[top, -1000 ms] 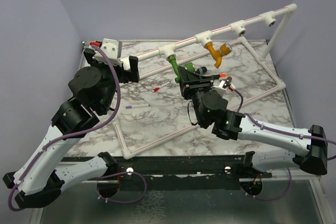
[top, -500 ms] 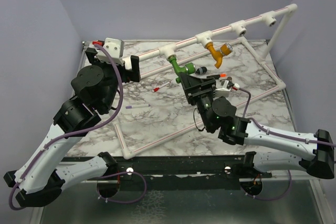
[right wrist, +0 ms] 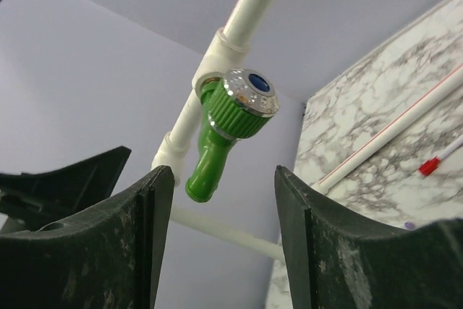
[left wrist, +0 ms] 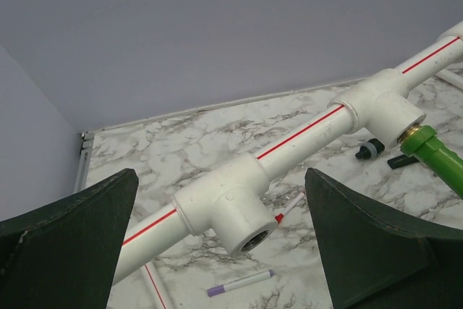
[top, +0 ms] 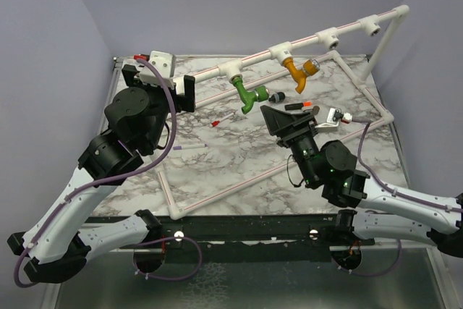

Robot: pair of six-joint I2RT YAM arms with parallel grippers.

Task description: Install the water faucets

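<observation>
Our left pincer (top: 160, 83) stands wide open and empty, its jaws flanking the pipe frame (left wrist: 304, 129), likely ready to steady it. An empty socket (left wrist: 239, 215) sits just ahead of it. Our right pincer (right wrist: 217, 179) is partly open and grips nothing. The green faucet (right wrist: 230, 117) hangs just ahead, seated in its socket. Only the top view shows the orange faucet (top: 296, 72) whole, mounted farther right.

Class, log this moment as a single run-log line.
left claw: open, at empty T-socket | right claw: open, clear of green faucet | green faucet: in socket | orange faucet: in socket
</observation>
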